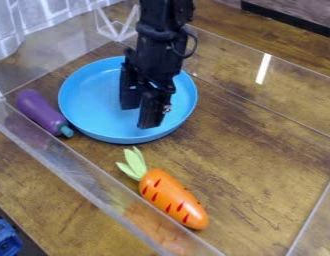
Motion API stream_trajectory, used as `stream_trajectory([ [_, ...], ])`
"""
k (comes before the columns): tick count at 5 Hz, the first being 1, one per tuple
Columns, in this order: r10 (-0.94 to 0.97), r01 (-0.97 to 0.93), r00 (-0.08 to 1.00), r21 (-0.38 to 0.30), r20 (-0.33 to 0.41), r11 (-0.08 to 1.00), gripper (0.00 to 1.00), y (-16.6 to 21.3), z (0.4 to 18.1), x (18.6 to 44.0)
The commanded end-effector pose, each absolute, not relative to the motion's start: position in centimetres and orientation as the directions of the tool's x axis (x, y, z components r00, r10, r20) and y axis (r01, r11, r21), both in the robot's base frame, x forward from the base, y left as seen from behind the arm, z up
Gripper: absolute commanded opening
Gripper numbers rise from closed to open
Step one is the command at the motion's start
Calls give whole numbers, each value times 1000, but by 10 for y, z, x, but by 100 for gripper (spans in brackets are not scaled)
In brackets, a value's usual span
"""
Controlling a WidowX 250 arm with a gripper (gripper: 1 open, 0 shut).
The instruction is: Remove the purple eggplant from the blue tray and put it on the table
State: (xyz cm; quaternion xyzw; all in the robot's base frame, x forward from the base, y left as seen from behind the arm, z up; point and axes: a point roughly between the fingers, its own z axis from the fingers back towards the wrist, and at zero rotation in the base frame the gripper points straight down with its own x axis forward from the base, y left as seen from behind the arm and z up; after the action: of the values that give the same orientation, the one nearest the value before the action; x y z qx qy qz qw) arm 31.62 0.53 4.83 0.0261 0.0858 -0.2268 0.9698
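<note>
- Your arm (164,14) reaches in from the top edge of the view, upright, its lower end angled down over the blue tray (92,92).
- Your fingers (142,104) point downward above the tray's interior; whether they touch its floor cannot be determined.
- How far open they are, you cannot tell from this view; nothing is seen held in them.
- The purple eggplant (42,112) lies outside the tray, just beside its rim, on the worktop (245,130), stem cap towards the carrot (172,198).
</note>
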Motion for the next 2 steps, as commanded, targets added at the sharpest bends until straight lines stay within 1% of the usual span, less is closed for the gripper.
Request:
stream_trajectory([
  [1, -462, 470, 878, 46, -122, 881, 0, -1, 59, 330],
  [2, -471, 479, 875, 52, -115, 876, 0, -1, 56, 332],
])
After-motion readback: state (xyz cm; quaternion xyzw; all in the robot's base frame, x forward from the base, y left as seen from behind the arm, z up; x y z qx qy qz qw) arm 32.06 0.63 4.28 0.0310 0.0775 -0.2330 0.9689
